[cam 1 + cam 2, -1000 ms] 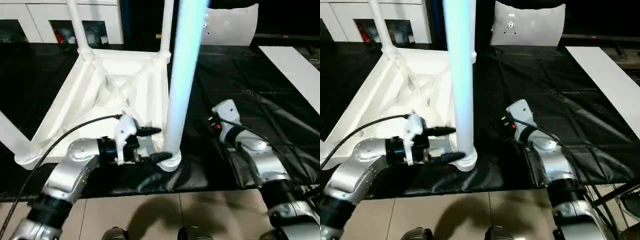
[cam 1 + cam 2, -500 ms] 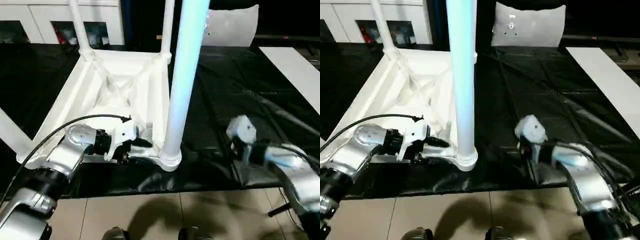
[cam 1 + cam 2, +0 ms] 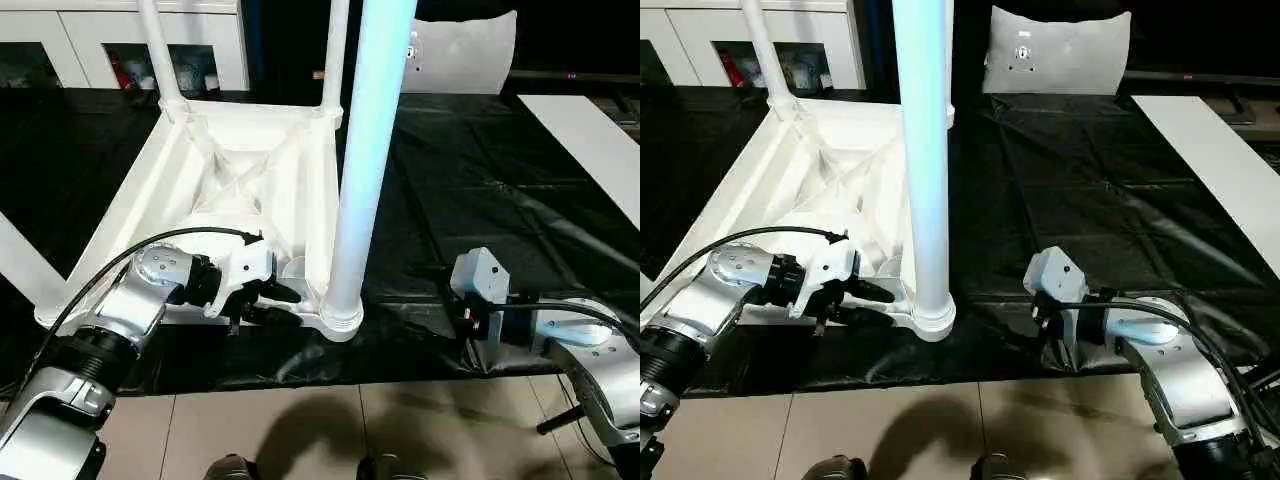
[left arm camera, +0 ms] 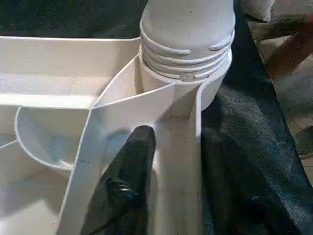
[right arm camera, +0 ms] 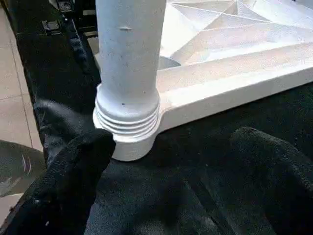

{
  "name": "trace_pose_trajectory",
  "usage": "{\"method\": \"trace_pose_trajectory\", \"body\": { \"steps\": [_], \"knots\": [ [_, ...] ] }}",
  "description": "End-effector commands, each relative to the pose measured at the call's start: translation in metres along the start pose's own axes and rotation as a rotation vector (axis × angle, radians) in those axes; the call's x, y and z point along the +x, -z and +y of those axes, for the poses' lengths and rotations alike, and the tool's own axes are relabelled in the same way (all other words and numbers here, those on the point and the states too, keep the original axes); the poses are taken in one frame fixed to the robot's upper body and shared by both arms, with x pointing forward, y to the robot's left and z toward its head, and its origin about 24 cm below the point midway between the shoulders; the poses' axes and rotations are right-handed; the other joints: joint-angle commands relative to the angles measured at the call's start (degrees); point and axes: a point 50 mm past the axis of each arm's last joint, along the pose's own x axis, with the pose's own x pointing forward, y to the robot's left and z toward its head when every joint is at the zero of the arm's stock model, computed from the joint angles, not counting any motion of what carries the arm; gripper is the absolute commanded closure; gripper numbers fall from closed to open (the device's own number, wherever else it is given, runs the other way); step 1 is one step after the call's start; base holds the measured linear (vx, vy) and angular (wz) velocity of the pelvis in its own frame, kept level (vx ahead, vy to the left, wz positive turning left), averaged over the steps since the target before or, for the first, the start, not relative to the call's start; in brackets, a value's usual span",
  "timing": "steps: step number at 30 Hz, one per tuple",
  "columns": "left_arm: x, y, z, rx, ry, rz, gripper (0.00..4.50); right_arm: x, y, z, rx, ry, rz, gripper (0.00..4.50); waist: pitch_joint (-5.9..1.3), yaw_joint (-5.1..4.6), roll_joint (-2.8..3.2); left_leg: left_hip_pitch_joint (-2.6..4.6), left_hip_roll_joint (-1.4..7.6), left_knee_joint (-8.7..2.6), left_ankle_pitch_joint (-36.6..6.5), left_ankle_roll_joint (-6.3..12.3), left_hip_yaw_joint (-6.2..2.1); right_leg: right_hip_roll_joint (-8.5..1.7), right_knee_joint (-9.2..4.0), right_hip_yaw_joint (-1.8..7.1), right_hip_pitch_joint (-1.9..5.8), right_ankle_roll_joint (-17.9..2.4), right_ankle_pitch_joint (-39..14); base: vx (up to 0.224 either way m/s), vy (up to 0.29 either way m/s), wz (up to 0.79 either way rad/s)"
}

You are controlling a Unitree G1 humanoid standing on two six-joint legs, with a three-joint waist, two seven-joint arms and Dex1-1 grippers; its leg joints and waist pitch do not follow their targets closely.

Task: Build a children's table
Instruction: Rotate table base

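We see a workbench w/ black sheet (image 3: 470,150) over beige tile floor (image 3: 300,430). White cabinets (image 3: 60,40) line the back wall.

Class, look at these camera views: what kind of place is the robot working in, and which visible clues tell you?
Probably an indoor workshop or robot lab: a workbench draped in a black sheet, a tiled floor at its near edge, and white cabinets along the back wall.

Workbench covered with black sheet (image 3: 470,160); upside-down white children's table (image 3: 240,180) rests on it, legs upward, near front edge.
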Motion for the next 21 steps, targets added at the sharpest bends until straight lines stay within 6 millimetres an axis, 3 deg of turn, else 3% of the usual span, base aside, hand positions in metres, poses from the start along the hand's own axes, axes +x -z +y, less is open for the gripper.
{"method": "trace_pose_trajectory", "body": {
  "steps": [1,9,15,17,21],
  "knots": [
    [0.000,0.004,-0.003,-0.006,0.043,0.027,3.20,0.000,-0.002,0.002,0.003,-0.012,-0.003,0.00,-4.18,0.27,0.03,0.99,0.33,-4.44,-21.4,0.16,0.25,-1.35,-4.86,0.85,2.08,-10.0,-23.1,0.000,0.000,0.00],
    [-0.002,0.008,-0.005,-0.019,0.071,0.048,3.81,0.000,0.000,0.003,0.010,-0.015,0.000,0.00,-4.20,0.23,-0.03,0.93,0.33,-4.46,-21.1,0.25,0.26,-1.34,-4.79,0.84,2.16,-10.1,-22.6,0.000,0.000,0.00],
    [-0.009,0.014,-0.006,-0.030,0.074,0.089,4.32,0.001,0.003,0.004,0.012,-0.023,0.003,0.00,-4.05,0.05,-0.02,0.95,0.31,-4.53,-22.3,0.03,0.17,-1.43,-5.07,0.80,2.01,-9.3,-25.3,0.000,0.000,0.00],
    [-0.009,0.015,-0.007,-0.034,0.075,0.095,4.32,0.001,0.003,0.004,0.012,-0.025,0.004,0.00,-4.26,0.06,-0.24,1.03,0.31,-4.41,-22.4,0.01,0.16,-1.50,-5.15,0.78,1.99,-9.0,-26.7,0.000,0.000,0.00],
    [-0.007,0.014,-0.005,-0.025,0.053,0.091,4.42,0.002,0.004,0.004,0.013,-0.027,0.004,0.00,-4.22,0.01,-0.13,1.01,0.33,-4.45,-22.7,-0.16,0.08,-1.53,-5.27,0.72,1.89,-8.5,-27.7,0.000,0.000,0.00]
  ]
}}
